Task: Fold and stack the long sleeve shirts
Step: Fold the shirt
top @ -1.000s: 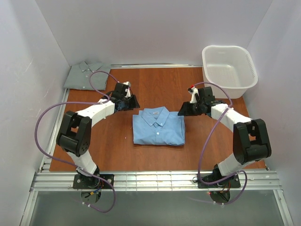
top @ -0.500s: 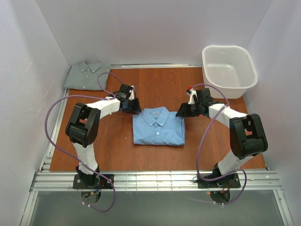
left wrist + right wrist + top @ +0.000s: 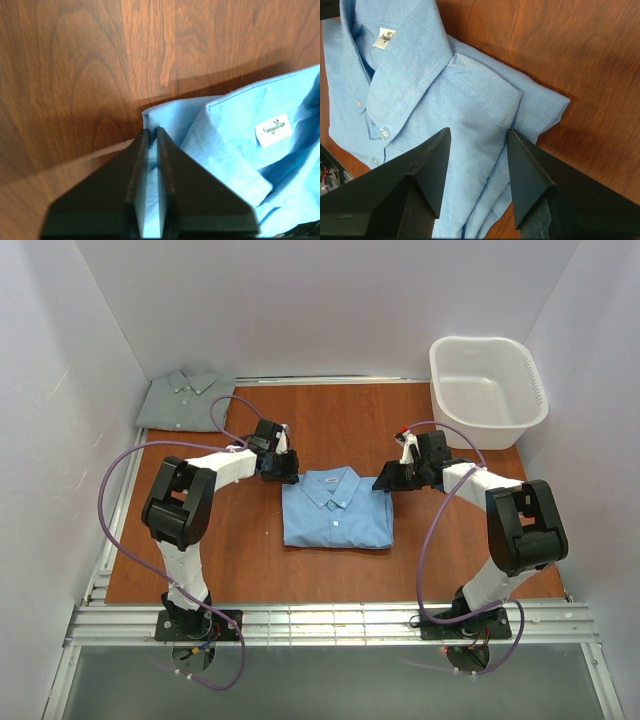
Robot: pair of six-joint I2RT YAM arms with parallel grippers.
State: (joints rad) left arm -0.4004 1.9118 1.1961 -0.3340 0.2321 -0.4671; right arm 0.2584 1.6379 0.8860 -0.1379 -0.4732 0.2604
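Your sky-blue shirt (image 3: 335, 510) lies folded into a neat rectangle in the middle of the worktop (image 3: 330, 420), a red-brown board with clear wood grain. Its collar (image 3: 330, 483) points to the far side. The cloth is a fine, matte weave with stitched edges, and small pale buttons (image 3: 384, 133) run down the front.

Inside the collar sits a white label (image 3: 273, 132) with dark slanted script. The writing is too small for you to read in either wrist view.

Your left pincer (image 3: 151, 131) is at the shirt's far left corner. Its black wedge-shaped fingers are drawn nearly together, with a thin strip of the blue cloth pinched between them. Your right pincer (image 3: 477, 131) is at the far right corner with its fingers spread wide, astride the folded shoulder and gripping nothing.

The grey-green shirt (image 3: 185, 398) lies folded in the far left corner, collar away from you. A white plastic basket (image 3: 480, 428) with rounded corners stands at the far right.
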